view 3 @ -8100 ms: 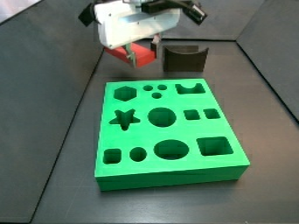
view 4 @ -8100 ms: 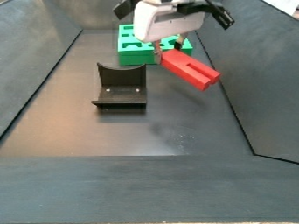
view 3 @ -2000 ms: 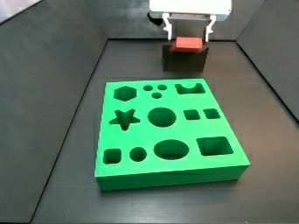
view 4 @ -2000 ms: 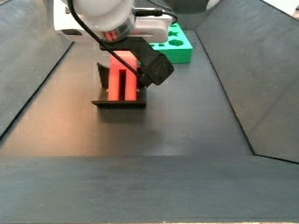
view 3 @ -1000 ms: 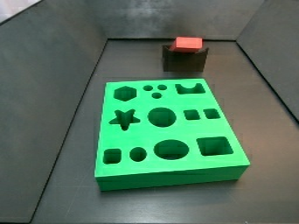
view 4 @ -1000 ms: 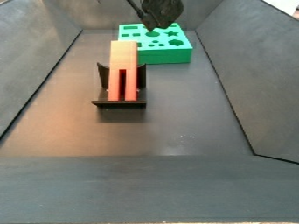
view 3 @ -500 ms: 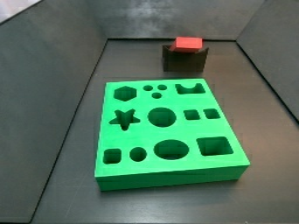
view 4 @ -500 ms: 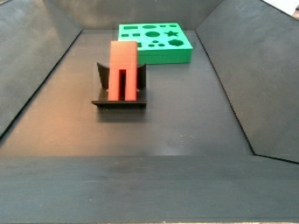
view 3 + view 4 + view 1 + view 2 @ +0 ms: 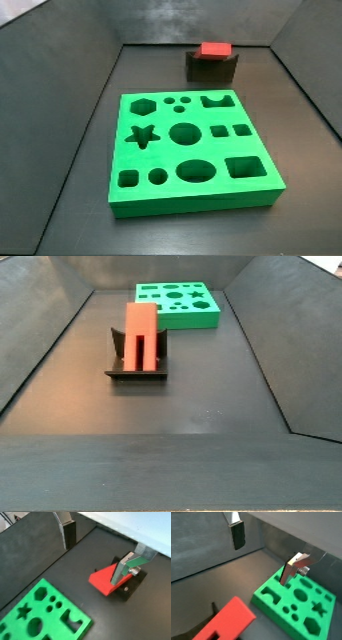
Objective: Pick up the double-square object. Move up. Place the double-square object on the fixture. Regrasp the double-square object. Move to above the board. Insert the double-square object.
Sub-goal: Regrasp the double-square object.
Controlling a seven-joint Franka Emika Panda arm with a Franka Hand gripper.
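From my station I see the double-square object [image 9: 139, 336] resting in the fixture [image 9: 138, 368], leaning against its upright back, with the split two-prong end down toward the base plate. In a side view its red top end [image 9: 211, 49] shows above the dark fixture [image 9: 210, 69], which sits at about 12 o'clock from the board [image 9: 194, 150], apart from it across a strip of dark floor. In a side view the board [image 9: 178, 306] lies at roughly 1 o'clock from the fixture.

The gripper [image 9: 97, 541] is out of both side views and only its fingers show in both wrist views. They are spread wide with nothing between them: one finger [image 9: 125, 568] sits over the red piece [image 9: 103, 580] without gripping it, and the other finger [image 9: 67, 532] is well away. In a wrist view the gripper [image 9: 264, 554] likewise hangs open and empty above the floor, with the board [image 9: 298, 604] and the object [image 9: 230, 622] below
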